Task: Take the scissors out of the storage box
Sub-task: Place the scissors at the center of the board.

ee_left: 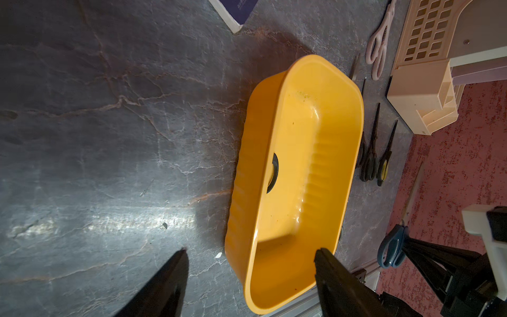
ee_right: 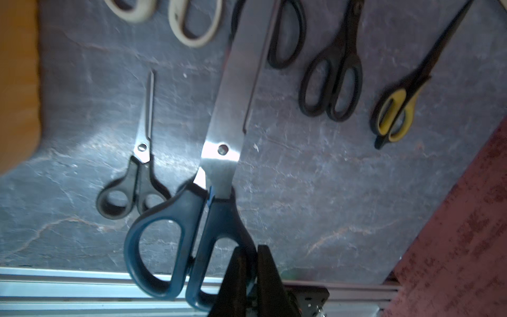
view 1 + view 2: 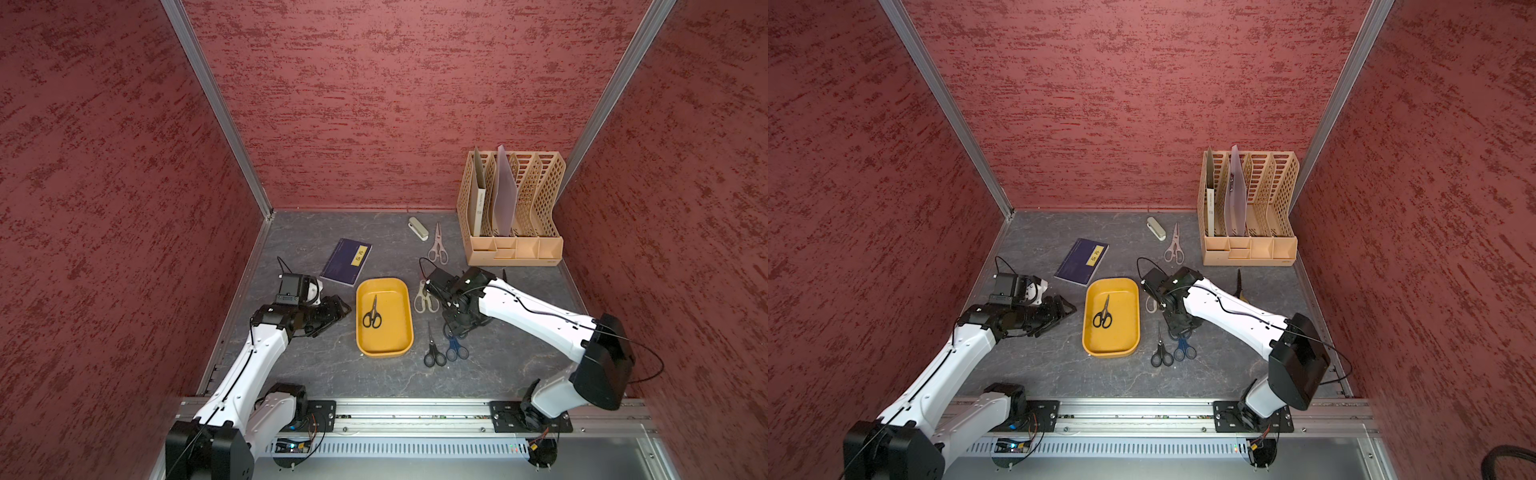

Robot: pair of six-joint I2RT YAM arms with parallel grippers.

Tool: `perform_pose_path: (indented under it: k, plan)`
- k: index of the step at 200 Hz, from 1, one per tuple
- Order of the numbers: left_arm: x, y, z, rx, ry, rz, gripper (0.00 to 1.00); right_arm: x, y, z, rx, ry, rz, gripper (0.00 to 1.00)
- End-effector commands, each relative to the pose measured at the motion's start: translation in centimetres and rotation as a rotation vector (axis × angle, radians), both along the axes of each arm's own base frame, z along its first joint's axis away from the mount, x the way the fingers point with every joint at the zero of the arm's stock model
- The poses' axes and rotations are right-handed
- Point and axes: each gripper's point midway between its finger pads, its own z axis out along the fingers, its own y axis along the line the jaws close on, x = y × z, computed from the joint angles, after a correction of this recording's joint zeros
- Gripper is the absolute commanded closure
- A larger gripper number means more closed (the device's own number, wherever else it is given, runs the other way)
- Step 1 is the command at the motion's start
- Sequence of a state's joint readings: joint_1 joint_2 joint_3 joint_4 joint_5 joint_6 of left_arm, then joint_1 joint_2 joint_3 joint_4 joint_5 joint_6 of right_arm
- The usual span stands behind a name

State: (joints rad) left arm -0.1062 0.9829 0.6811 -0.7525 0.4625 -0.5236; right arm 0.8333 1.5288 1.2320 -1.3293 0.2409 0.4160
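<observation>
The right gripper (image 2: 256, 248) is pinching dark-blue-handled steel scissors (image 2: 222, 149) beside the shallow mustard-yellow plastic storage box (image 3: 384, 353). Several other pairs (image 3: 433, 351) are lying beside the box. One black-handled pair (image 3: 372, 312) is lying inside, unremoved. The left gripper (image 1: 251, 250) is hovering wide open just beside the box.

I see the shallow mustard-yellow plastic storage box (image 3: 395, 332) sitting flat mid-table, long side running front to back. One pair of black-handled steel scissors (image 3: 372, 313) lies closed inside, tips toward the back wall.

On the table just right of the box lie cream-handled scissors (image 3: 424, 300) and small black-handled scissors (image 3: 433, 351). Pinkish-grey kitchen shears (image 3: 437, 247) lie further back.

The large dark-blue-handled scissors (image 2: 219, 164) are pinched by one handle loop in my right gripper (image 2: 251, 248), blades closed. I think they're raised slightly, but I can't be sure.

Beside them lie another black-handled pair (image 2: 332, 85), a black handle loop (image 2: 288, 35) partly behind the blade, and a black-and-yellow-handled pair (image 2: 397, 109).
</observation>
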Motion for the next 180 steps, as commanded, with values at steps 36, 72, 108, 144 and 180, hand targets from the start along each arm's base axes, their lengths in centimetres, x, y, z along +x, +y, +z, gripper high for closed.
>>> perform_pose_path:
  k: [36, 72, 108, 144, 180]
  plan:
    - [0.0, 0.0, -0.6, 0.028, 0.011, -0.013, 0.24, -2.9, -3.8, -2.0, -0.106, 0.043, -0.137, 1.0]
    - [0.0, 0.1, -0.7, 0.035, 0.013, -0.011, 0.24, -4.7, -4.8, -3.4, -0.113, 0.085, -0.207, 1.0]
    - [0.0, 0.1, -0.8, 0.036, 0.014, -0.013, 0.24, -6.3, -6.5, -4.7, -0.17, 0.119, -0.247, 1.0]
    - [0.0, 0.0, -0.9, 0.033, 0.018, -0.016, 0.24, -6.2, -7.2, -5.1, -0.214, 0.116, -0.247, 1.0]
    - [0.0, 0.0, -0.8, 0.032, 0.017, -0.018, 0.24, -6.1, -7.8, -6.2, -0.315, 0.153, -0.242, 1.0]
